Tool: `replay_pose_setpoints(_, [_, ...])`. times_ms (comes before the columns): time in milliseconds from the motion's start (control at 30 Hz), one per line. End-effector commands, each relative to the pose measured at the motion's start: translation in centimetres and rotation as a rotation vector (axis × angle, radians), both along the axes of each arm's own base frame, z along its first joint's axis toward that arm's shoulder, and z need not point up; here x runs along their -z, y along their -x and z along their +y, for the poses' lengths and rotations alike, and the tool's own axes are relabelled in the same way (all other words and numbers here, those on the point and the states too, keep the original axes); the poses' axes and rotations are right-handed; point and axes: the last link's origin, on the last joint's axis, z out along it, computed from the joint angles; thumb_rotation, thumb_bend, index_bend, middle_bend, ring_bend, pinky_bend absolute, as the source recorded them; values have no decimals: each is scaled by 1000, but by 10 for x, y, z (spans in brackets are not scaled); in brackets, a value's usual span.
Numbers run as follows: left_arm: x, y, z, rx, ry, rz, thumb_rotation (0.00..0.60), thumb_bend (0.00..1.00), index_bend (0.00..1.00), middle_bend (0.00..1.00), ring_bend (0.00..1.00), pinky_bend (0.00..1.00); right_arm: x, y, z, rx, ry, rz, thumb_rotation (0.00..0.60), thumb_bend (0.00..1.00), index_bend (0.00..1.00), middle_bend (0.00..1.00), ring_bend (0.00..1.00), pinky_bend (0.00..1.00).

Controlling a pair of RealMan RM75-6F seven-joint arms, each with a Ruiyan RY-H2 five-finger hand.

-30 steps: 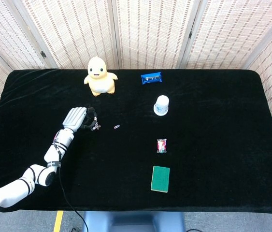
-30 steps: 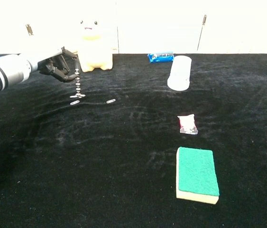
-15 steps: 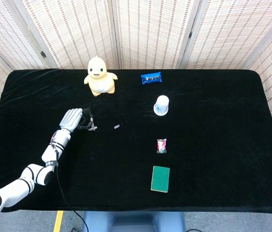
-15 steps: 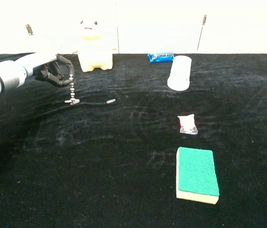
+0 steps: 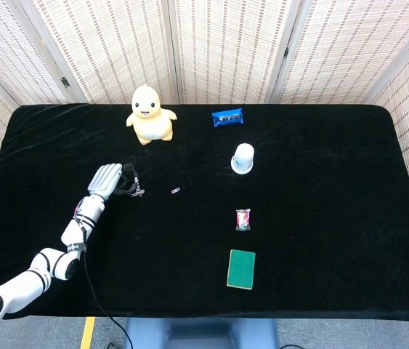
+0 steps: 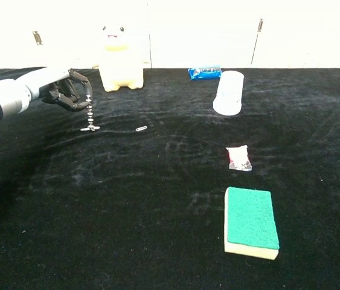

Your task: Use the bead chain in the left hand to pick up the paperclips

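Silver bead chain (image 6: 89,113) hangs straight down, pinched in the left hand (image 6: 66,90); paperclips (image 6: 90,128) cling below, another paperclip (image 6: 141,128) lies beside

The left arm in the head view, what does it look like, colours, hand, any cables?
The left arm is glossy white in rounded segments, with dark bands at the joints. A thin black cable trails from it toward the table's front edge. The left hand has a silver-grey ribbed back and dark fingers. The right hand just shows at the right edge.
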Motion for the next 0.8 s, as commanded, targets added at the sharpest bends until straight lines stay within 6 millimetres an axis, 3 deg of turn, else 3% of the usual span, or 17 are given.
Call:
replay_pose_setpoints(33, [-4, 1, 0, 6, -15, 16, 600, 544, 764, 1000, 1000, 1000, 1, 2, -2, 5, -9, -1, 600, 353, 0, 33, 70, 0])
replay_pose_setpoints(233, [-20, 1, -4, 28, -68, 28, 600, 544, 764, 1000, 1000, 1000, -1, 3, -5, 3, -11, -11, 600, 353, 0, 33, 70, 0])
replay_pose_setpoints(467, [-57, -16, -46, 137, -175, 59, 600, 546, 764, 1000, 1000, 1000, -1, 7, -8, 6, -28, -30, 600, 353, 0, 33, 70, 0])
replay_pose_setpoints(800, [-72, 3, -106, 94, -199, 92, 600, 545, 764, 1000, 1000, 1000, 6, 7, -12, -2, -89, -39, 600, 353, 0, 33, 69, 0])
